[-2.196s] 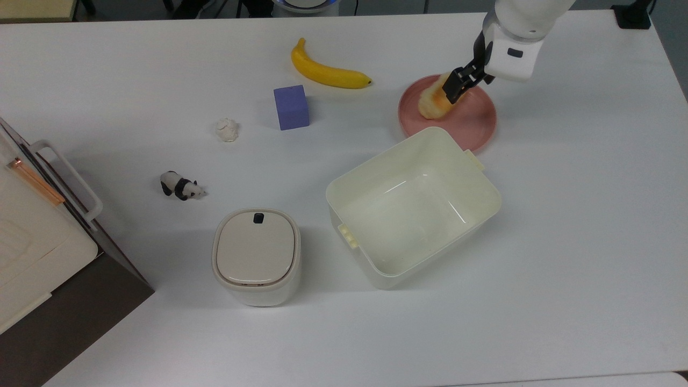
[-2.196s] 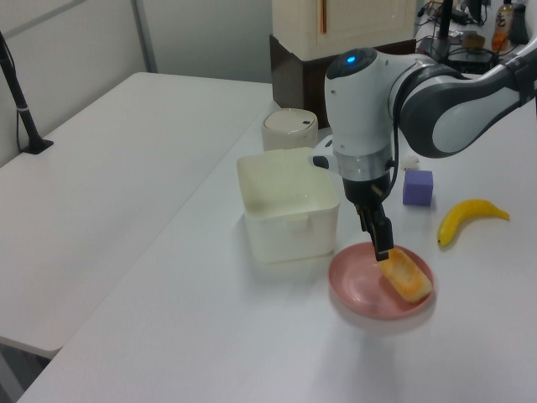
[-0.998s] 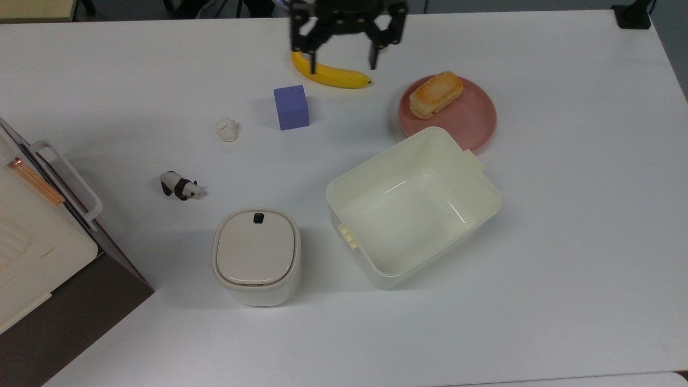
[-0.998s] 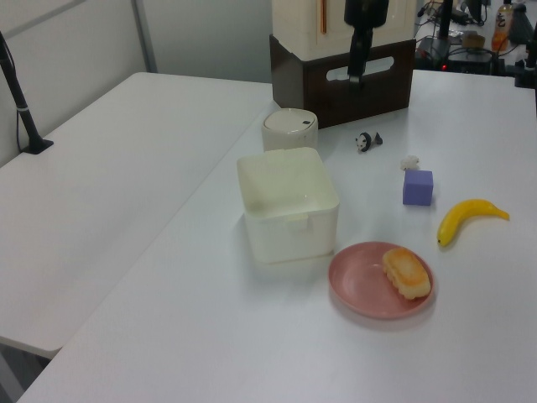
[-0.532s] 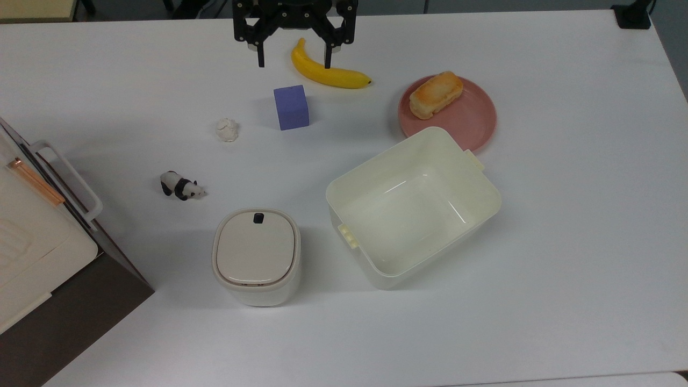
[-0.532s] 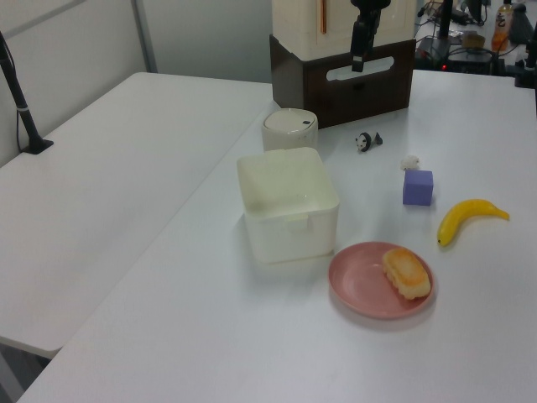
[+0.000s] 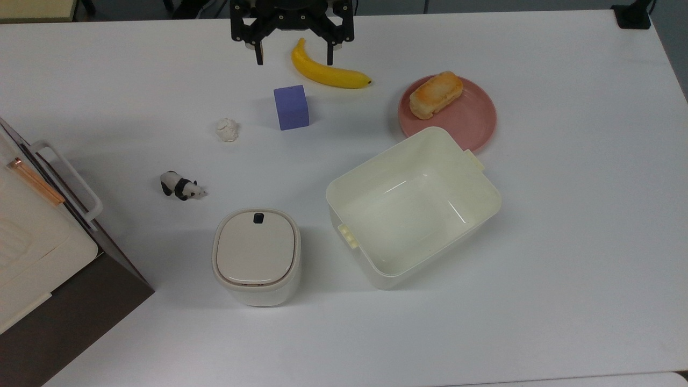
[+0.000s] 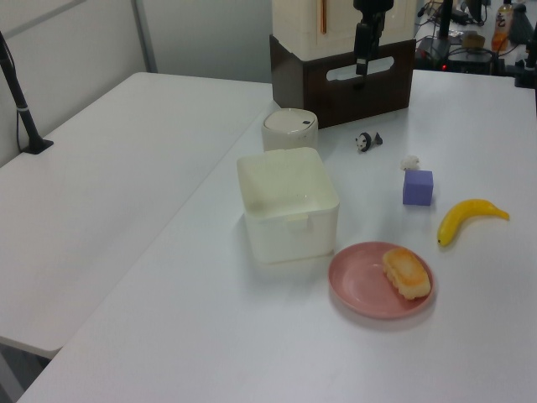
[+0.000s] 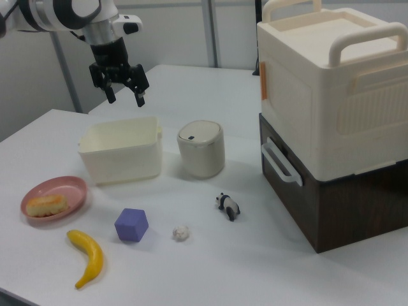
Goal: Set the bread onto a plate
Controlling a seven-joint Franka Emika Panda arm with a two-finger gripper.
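My top view looks almost straight down on the white tabletop (image 7: pixel 564 242) from high up, taking in nearly all of it. My left view sits low off the end by the pink plate (image 8: pixel 361 290) and looks along the tabletop toward the stacked boxes (image 8: pixel 340 50); my right view looks back from the opposite end, boxes nearest. All three share the cream tub (image 7: pixel 473 212) and plate.

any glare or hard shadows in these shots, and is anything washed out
Top view: soft light, faint shadows beside the purple cube and tub, small highlights on the tub floor. Left view: the pale tub blends with the white table. Right view: even light, and the bread on the plate reads clearly.
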